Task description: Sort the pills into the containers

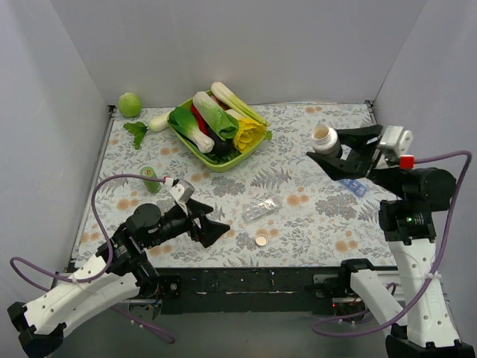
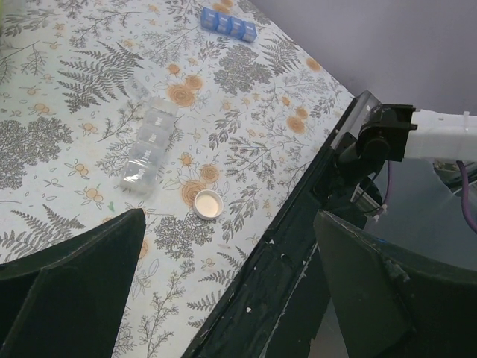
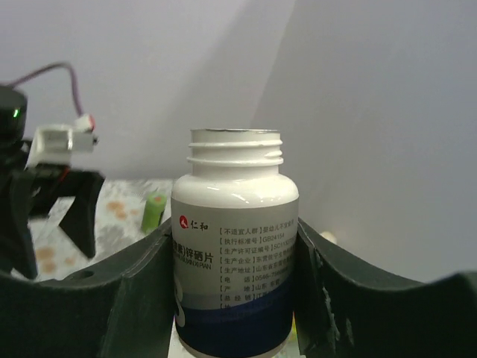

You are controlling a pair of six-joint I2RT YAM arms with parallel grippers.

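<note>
The clear pill-organiser strip lies on the floral table, one end lid open; it also shows in the left wrist view. My right gripper is shut on an uncapped white pill bottle with a blue band and holds it upright, raised above the table at the right; the right wrist view shows the bottle between the two fingers of the gripper. Its white cap lies near the front edge, just below the strip. My left gripper is open and empty, left of the cap. No loose pills show.
A blue pill organiser lies under the right arm. A small green bottle stands at the left. A green tray of vegetables, a green fruit and a radish are at the back. The black front rail borders the table.
</note>
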